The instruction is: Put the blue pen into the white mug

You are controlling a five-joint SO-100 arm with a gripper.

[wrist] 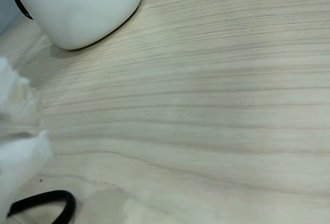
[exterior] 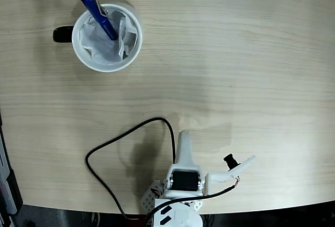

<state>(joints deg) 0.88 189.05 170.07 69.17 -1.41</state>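
Standing tilted inside the white mug [exterior: 107, 37], the blue pen [exterior: 99, 15] indicates completion; end effector [exterior: 184, 139] well apart and empty.

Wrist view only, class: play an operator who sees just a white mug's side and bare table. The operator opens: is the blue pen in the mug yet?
Observer: Yes. In the fixed view the blue pen stands in the white mug, leaning over its upper-left rim.
Operator: Is anything else inside?
Observer: Crumpled white paper lines the inside, and the pen's lower end rests in it.
Operator: Where is the gripper?
Observer: The gripper sits near the bottom edge of the fixed view, well apart from the mug. It is empty, but I cannot tell whether it is open.
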